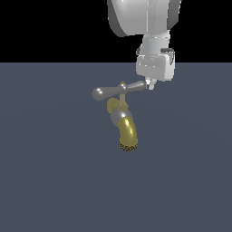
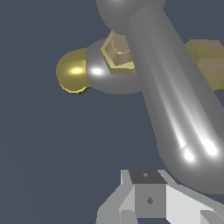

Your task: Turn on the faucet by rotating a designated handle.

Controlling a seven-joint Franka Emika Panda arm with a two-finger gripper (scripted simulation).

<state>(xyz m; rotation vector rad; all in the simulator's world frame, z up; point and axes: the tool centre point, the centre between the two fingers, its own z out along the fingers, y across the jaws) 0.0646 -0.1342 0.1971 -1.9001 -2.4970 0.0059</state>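
The faucet (image 1: 123, 118) stands about mid-scene on the grey floor (image 1: 45, 181), its brass spout (image 1: 128, 132) curving down toward the camera; the handle (image 1: 118, 90) sits on top, a silver crossbar on a thin stem, approx. level. The gripper (image 1: 152, 84) hangs just beside the crossbar end at the exterior view's right, probably touching it; I judge it is put there to push that end sideways, not to grasp it. In the wrist view the bar (image 2: 175, 105) slants through the right half of the picture, very close; whether the fingers are apart or together I cannot tell.
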